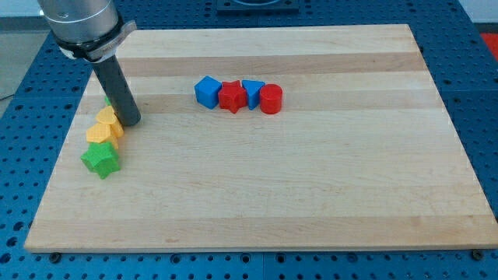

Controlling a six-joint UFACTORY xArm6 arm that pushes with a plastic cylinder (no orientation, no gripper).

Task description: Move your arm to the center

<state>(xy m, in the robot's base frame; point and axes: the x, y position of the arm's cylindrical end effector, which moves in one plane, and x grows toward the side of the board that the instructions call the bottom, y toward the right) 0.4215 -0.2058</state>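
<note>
Starting at the view's left, my tip rests on the bench just beside the upper yellow block, with a second yellow block and the green star-shaped block stacked toward the view's bottom below it; a sliver of another green block peeks out behind my rod. I carry no jaws at all, only this bare rod, so there is nothing to spread or pinch. The step in hand is simply travel: I judge the clean way is to slide away from the yellow block toward the view's right and slightly down, so I drag nothing along. The centre of the bench lies open, well apart from every edge. Further right, near the view's top, sit the blue cube, red star, blue triangle and red cylinder in a touching row; my path should pass below them.
</note>
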